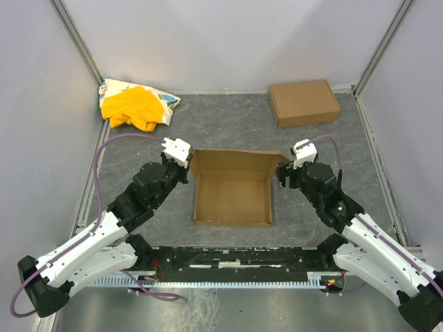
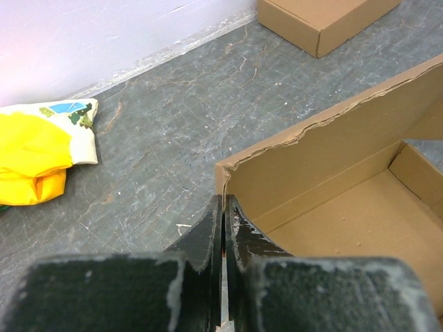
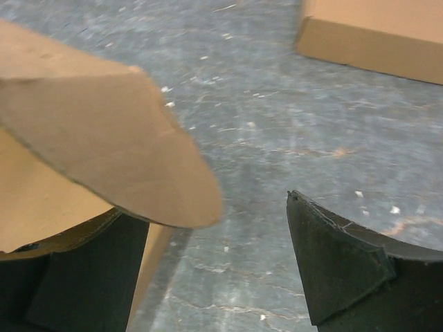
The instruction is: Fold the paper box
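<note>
The paper box point(image 1: 232, 197) lies in the middle of the table as a shallow open tray with its far wall raised. My left gripper point(image 1: 187, 170) is at the box's far left corner. In the left wrist view the gripper point(image 2: 223, 200) is shut on the thin edge of the box wall point(image 2: 325, 159). My right gripper point(image 1: 282, 173) is at the far right corner. In the right wrist view it point(image 3: 214, 256) is open. A rounded flap of the box point(image 3: 104, 131) lies over its left finger, and the right finger point(image 3: 332, 263) stands free above the table.
A ready-made compact cardboard box point(image 1: 304, 102) stands at the back right, also in the left wrist view point(image 2: 318, 21) and the right wrist view point(image 3: 374, 34). A yellow-and-white cloth heap point(image 1: 137, 104) lies at the back left. White walls enclose the table.
</note>
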{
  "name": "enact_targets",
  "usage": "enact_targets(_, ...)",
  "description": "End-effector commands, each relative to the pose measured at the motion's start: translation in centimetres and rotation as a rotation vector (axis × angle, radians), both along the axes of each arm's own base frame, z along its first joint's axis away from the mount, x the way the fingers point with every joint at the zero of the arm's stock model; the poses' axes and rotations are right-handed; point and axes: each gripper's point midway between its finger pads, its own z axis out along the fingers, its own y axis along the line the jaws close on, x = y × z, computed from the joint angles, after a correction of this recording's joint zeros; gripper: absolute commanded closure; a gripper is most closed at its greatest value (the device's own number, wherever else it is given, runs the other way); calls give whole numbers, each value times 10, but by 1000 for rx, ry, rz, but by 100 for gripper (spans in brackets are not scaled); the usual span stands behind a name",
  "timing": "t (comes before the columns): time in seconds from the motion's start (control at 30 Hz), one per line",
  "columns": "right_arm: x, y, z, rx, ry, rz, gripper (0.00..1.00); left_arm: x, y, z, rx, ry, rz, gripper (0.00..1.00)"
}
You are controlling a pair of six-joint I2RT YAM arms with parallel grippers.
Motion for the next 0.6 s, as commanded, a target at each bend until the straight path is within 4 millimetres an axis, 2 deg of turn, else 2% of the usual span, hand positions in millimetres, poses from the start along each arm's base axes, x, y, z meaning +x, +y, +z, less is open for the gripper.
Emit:
enact_targets(0.0,-6,41,20,88,-12,209,14,6,3,31,-27,-77,22,97)
enact_targets(0.1,-13,51,16,91,14,276,17,6,0,30,-31,-70,15,97)
enact_targets(0.2,-13,54,14,91,35,285,24,7,-3,28,-34,-62,8,97)
enact_targets(0.4,-2,56,12,129,100,218,46,6,-5,26,-42,-51,0,97)
enact_targets(0.5,6,59,19,164,104,179,59,5,-5,25,-47,-48,0,97)
enact_targets(0.57,9,61,23,195,114,158,63,5,-5,24,-47,-46,1,97)
